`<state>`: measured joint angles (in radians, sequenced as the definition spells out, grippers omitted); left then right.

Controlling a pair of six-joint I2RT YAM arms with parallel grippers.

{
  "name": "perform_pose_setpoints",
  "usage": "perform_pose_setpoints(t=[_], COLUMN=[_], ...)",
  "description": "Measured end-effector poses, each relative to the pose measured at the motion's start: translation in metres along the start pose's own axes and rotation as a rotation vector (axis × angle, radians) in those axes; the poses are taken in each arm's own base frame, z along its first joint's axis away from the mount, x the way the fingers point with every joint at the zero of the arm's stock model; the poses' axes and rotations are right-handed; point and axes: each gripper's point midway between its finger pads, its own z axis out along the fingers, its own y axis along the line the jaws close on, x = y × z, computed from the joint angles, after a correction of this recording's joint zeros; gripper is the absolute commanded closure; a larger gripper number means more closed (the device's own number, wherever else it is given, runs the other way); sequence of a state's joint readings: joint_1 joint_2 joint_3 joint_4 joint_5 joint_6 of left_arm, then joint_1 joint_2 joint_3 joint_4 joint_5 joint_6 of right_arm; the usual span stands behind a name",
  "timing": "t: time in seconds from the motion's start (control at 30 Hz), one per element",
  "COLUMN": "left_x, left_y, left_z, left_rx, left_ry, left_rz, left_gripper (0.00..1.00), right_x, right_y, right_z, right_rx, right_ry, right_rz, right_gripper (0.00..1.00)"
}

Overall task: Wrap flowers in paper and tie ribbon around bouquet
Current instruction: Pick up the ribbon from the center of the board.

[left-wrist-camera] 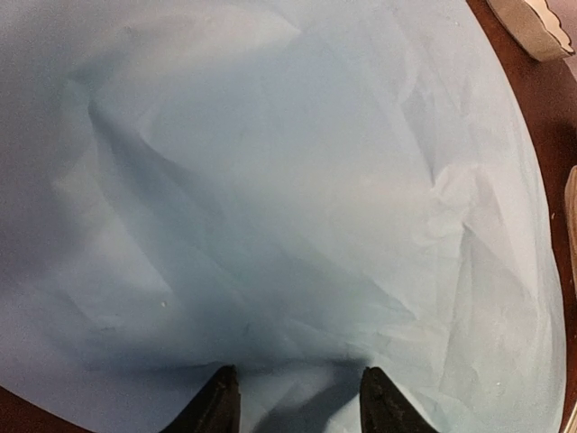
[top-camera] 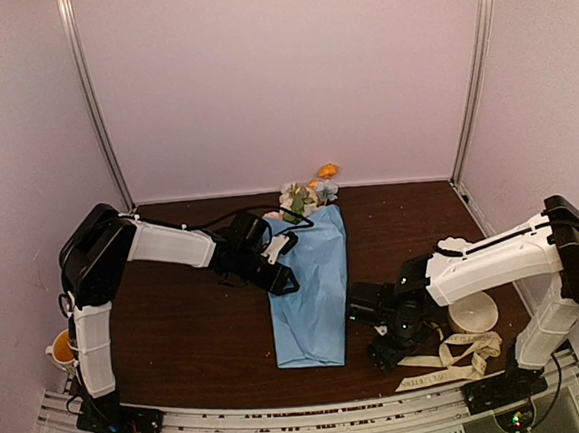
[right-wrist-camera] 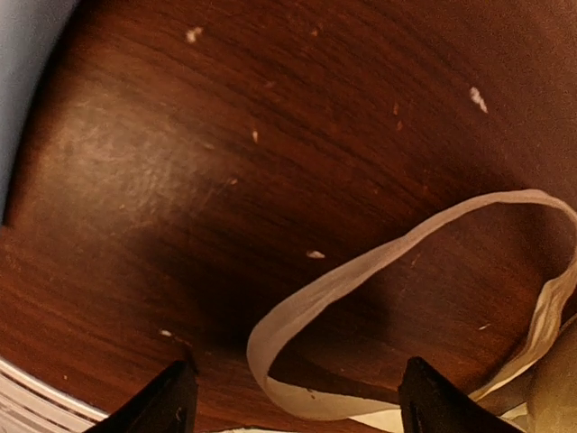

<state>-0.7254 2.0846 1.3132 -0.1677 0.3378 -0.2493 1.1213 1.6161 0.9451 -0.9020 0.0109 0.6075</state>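
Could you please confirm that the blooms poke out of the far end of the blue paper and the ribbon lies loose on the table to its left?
Not quite: the ribbon lies loose on the table to the right of the paper, not its left, as the top external view shows. The blooms do poke out of its far end.

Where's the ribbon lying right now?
In the top view the ribbon lies loosely piled on the table at its near right corner, beside the white bowl, just right of the right claw.
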Motion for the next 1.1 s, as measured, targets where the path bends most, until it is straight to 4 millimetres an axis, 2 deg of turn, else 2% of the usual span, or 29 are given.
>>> perform_pose_setpoints(t=[0.1,0.13,0.17,0.3,0.33,0.4,0.47,0.53,0.57,0.6,0.63,0.67,0.7,0.73,0.8,0.87,0.93,1.0,1.1], left_x=[0.0,0.0,-0.001,-0.001,-0.001,-0.001,-0.001,-0.001,-0.001,-0.001,-0.001,-0.001,-0.001,-0.001,-0.001,-0.001,-0.001,-0.001,-0.001], left_y=[0.0,0.0,0.0,0.0,0.0,0.0,0.0,0.0,0.0,0.0,0.0,0.0,0.0,0.0,0.0,0.0,0.0,0.0,0.0], left_z=[0.0,0.0,0.0,0.001,0.001,0.001,0.001,0.001,0.001,0.001,0.001,0.001,0.001,0.001,0.001,0.001,0.001,0.001,0.001], left_rx=[0.0,0.0,0.0,0.0,0.0,0.0,0.0,0.0,0.0,0.0,0.0,0.0,0.0,0.0,0.0,0.0,0.0,0.0,0.0], left_ry=[0.0,-0.003,-0.007,-0.01,-0.01,-0.01,-0.01,-0.01,-0.01,-0.01,-0.01,-0.01,-0.01,-0.01,-0.01,-0.01,-0.01,-0.009,-0.009], left_rz=[0.0,0.001,0.002,0.004,0.004,0.004,0.004,0.004,0.004,0.004,0.004,0.004,0.004,0.004,0.004,0.004,0.004,0.004,0.004], left_gripper=[0.51,0.51,0.51,0.51,0.51,0.51,0.51,0.51,0.51,0.51,0.51,0.51,0.51,0.51,0.51,0.51,0.51,0.51,0.51], right_x=[0.002,-0.001,-0.002,-0.006,-0.01,-0.031,-0.068,-0.113,-0.133,-0.151,-0.159,-0.156,-0.147,-0.129,-0.089,-0.053,-0.036,-0.042,-0.073], right_y=[0.005,0.008,0.012,0.023,0.024,0.027,0.022,0.002,-0.014,-0.036,-0.061,-0.083,-0.095,-0.104,-0.116,-0.126,-0.131,-0.128,-0.118], right_z=[0.009,0.009,0.009,0.005,0.0,-0.019,-0.06,-0.13,-0.172,-0.227,-0.285,-0.34,-0.379,-0.427,-0.489,-0.526,-0.537,-0.527,-0.492], right_rx=[-0.013,-0.023,-0.044,-0.096,-0.114,-0.16,-0.232,-0.33,-0.374,-0.42,-0.446,-0.461,-0.472,-0.495,-0.526,-0.54,-0.541,-0.535,-0.515], right_ry=[0.044,0.041,0.044,0.053,0.05,0.003,-0.113,-0.309,-0.43,-0.59,-0.764,-0.931,-1.046,-1.191,-1.398,-1.555,-1.633,-1.623,-1.516], right_rz=[-0.027,-0.027,-0.036,-0.062,-0.061,-0.052,-0.01,0.063,0.103,0.142,0.177,0.198,0.197,0.181,0.143,0.114,0.102,0.096,0.097], right_gripper=[0.7,0.88,1.0,1.0,1.0,1.0,1.0,1.0,1.0,1.0,1.0,1.0,1.0,1.0,1.0,1.0,1.0,1.0,1.0])
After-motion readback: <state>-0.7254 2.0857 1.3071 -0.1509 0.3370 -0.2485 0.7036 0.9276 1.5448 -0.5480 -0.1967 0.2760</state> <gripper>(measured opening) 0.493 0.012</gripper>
